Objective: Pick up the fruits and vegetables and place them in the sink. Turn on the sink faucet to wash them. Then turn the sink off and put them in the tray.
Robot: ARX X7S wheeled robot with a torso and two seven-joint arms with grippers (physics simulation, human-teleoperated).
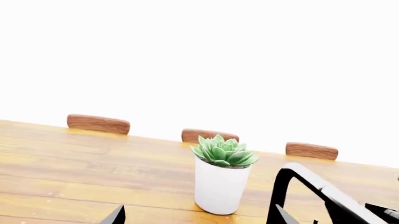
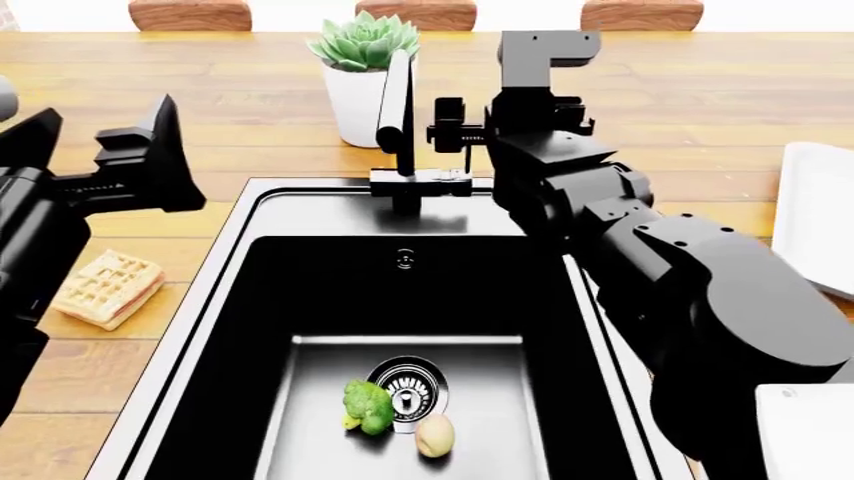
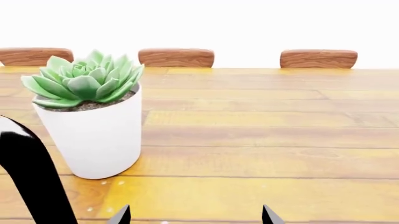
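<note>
The broccoli (image 2: 367, 404) and the potato (image 2: 434, 436) already lie on the floor of the sink (image 2: 227, 330), at the lower centre of the head view beside the round drain (image 2: 407, 385), so the step in hand looks to be turning on the faucet (image 2: 396, 120). The right gripper (image 2: 451, 128) sits in the upper centre of that frame, just right of the black spout and above the faucet's square base, while the left gripper (image 2: 147, 165) hangs well apart at the left edge, over the counter near the waffle (image 2: 110, 287); the right arm is clearly the nearer one. The slim lever cannot be made out with certainty, since the gripper crowds that spot. The right wrist view adds what the head view hides: two fingertips (image 3: 269, 216) at its lower edge stand spread apart with bare wood between them, holding nothing, and the spout curves past at lower left, beside the potted succulent (image 3: 93, 121). The left wrist view likewise shows parted, unladen tips. The tray (image 2: 817, 215) waits at the right edge.
</note>
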